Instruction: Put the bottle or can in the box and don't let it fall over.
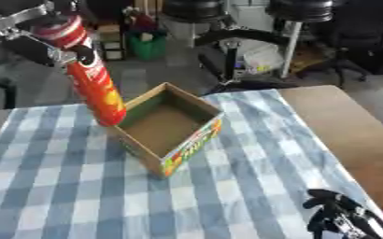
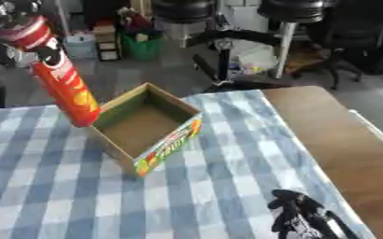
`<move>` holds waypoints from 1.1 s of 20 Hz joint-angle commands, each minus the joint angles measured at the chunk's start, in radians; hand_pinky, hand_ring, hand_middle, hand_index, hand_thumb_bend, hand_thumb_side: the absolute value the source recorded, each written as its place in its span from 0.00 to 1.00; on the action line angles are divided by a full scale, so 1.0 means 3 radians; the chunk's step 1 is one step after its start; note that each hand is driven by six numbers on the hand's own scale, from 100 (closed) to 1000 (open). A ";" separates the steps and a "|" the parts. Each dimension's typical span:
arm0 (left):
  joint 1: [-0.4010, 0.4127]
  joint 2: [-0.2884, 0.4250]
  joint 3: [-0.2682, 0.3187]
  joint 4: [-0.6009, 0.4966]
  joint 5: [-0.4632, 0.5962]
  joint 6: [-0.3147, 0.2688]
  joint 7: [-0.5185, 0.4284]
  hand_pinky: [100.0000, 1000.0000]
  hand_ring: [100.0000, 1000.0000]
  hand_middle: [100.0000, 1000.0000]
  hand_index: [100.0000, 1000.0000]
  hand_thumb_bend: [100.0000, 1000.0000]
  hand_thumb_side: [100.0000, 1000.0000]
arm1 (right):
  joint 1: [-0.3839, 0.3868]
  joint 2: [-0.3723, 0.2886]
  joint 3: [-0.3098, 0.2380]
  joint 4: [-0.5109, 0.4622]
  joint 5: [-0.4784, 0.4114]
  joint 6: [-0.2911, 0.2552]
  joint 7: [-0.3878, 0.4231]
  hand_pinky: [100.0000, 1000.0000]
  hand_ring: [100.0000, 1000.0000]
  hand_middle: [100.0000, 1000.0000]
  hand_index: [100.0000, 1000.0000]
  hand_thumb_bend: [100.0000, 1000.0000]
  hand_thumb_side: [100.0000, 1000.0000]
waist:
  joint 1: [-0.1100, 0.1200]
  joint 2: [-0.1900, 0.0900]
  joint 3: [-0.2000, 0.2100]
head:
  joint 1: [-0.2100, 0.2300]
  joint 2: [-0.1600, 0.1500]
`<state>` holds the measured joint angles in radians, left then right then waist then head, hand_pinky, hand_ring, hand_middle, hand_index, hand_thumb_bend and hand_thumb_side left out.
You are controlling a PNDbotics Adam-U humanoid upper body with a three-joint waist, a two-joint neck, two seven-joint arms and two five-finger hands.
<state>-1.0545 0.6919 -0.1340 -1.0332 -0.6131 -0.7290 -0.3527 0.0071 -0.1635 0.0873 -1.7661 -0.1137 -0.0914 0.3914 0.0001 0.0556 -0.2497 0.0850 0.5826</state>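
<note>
at the upper left of the frame the left robot hand (image 1: pixel 31 28) grips the top of a tall red can (image 1: pixel 93 81), held tilted in the air, its base just beside the near-left rim of the open cardboard box (image 1: pixel 166 128) (apparently not inside). the box sits on the checked worktop (image 1: pixel 64 196). at lower right the right robot hand (image 1: pixel 342 217) rests, fingers relaxed.

Checked cloth (image 1: pixel 64 196) — wooden table (image 1: pixel 350 135)
</note>
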 commanded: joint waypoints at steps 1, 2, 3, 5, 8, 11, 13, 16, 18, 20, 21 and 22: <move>-0.0063 -0.0034 -0.0020 0.0020 -0.0251 -0.0059 0.0316 0.00 0.14 0.24 0.58 0.00 0.17 | -0.0060 -0.0046 0.0016 -0.0039 -0.0041 0.0003 0.0019 0.30 0.44 0.60 0.79 0.00 0.56 | -0.0002 -0.0011 -0.0033 | -0.0025 -0.0110; -0.0066 -0.0058 -0.0025 0.0044 -0.0308 -0.0058 0.0413 0.00 0.14 0.24 0.58 0.00 0.17 | -0.0073 -0.0046 0.0021 -0.0039 -0.0048 0.0005 0.0023 0.30 0.44 0.60 0.79 0.00 0.56 | -0.0001 -0.0003 -0.0051 | -0.0032 -0.0134; -0.0070 -0.0076 -0.0024 0.0064 -0.0361 -0.0052 0.0507 0.00 0.14 0.24 0.58 0.00 0.18 | -0.0084 -0.0045 0.0024 -0.0036 -0.0055 0.0007 0.0026 0.30 0.44 0.60 0.79 0.00 0.56 | 0.0001 0.0003 -0.0068 | -0.0040 -0.0156; -0.0077 -0.0108 -0.0025 0.0101 -0.0440 -0.0034 0.0686 0.00 0.14 0.23 0.58 0.00 0.18 | -0.0106 -0.0044 0.0031 -0.0031 -0.0069 0.0011 0.0032 0.30 0.44 0.60 0.79 0.00 0.56 | 0.0005 0.0014 -0.0097 | -0.0054 -0.0190; -0.0076 -0.0147 -0.0041 0.0154 -0.0523 -0.0024 0.0858 0.00 0.14 0.23 0.58 0.00 0.18 | -0.0143 -0.0040 0.0047 -0.0026 -0.0086 0.0015 0.0047 0.30 0.44 0.60 0.79 0.00 0.56 | 0.0008 0.0034 -0.0140 | -0.0074 -0.0238; -0.0072 -0.0186 -0.0046 0.0203 -0.0614 -0.0023 0.0938 0.00 0.14 0.24 0.58 0.00 0.18 | -0.0183 -0.0034 0.0062 -0.0016 -0.0104 0.0021 0.0062 0.30 0.44 0.60 0.79 0.00 0.56 | 0.0011 0.0059 -0.0192 | -0.0082 -0.0287; -0.0073 -0.0207 -0.0042 0.0227 -0.0680 -0.0024 0.0982 0.00 0.14 0.24 0.58 0.00 0.18 | -0.0217 -0.0030 0.0073 -0.0013 -0.0116 0.0023 0.0072 0.30 0.44 0.60 0.79 0.00 0.56 | 0.0016 0.0084 -0.0234 | -0.0101 -0.0337; -0.0061 -0.0244 -0.0036 0.0276 -0.0788 -0.0018 0.1025 0.00 0.14 0.24 0.58 0.00 0.18 | -0.0270 -0.0021 0.0099 -0.0012 -0.0132 0.0026 0.0099 0.30 0.44 0.60 0.79 0.00 0.56 | 0.0018 0.0122 -0.0298 | -0.0117 -0.0394; -0.0049 -0.0269 -0.0036 0.0314 -0.0859 -0.0024 0.1031 0.00 0.14 0.24 0.59 0.00 0.17 | -0.0298 -0.0014 0.0112 -0.0012 -0.0143 0.0029 0.0115 0.30 0.44 0.60 0.79 0.00 0.56 | 0.0021 0.0144 -0.0328 | -0.0124 -0.0427; -0.0033 -0.0290 -0.0042 0.0354 -0.0928 -0.0038 0.1005 0.00 0.17 0.27 0.62 0.00 0.11 | -0.0315 -0.0010 0.0117 -0.0011 -0.0148 0.0031 0.0123 0.30 0.44 0.60 0.79 0.00 0.56 | 0.0023 0.0158 -0.0347 | -0.0123 -0.0435; -0.0023 -0.0301 -0.0051 0.0379 -0.0968 -0.0054 0.0962 0.00 0.24 0.35 0.70 0.00 0.04 | -0.0320 -0.0008 0.0118 -0.0010 -0.0150 0.0032 0.0125 0.30 0.44 0.60 0.79 0.00 0.56 | 0.0025 0.0162 -0.0352 | -0.0121 -0.0433; -0.0010 -0.0309 -0.0076 0.0406 -0.1021 -0.0097 0.0871 0.01 0.34 0.43 0.77 0.00 0.00 | -0.0324 -0.0007 0.0117 -0.0008 -0.0150 0.0032 0.0127 0.30 0.44 0.60 0.79 0.00 0.56 | 0.0026 0.0165 -0.0354 | -0.0118 -0.0427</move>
<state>-1.0401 0.5844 -0.1570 -0.9075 -0.9051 -0.7522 -0.0781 -0.0789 -0.1628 0.1223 -1.7598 -0.1492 -0.0801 0.4247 0.0095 0.1138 -0.3553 0.0504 0.4667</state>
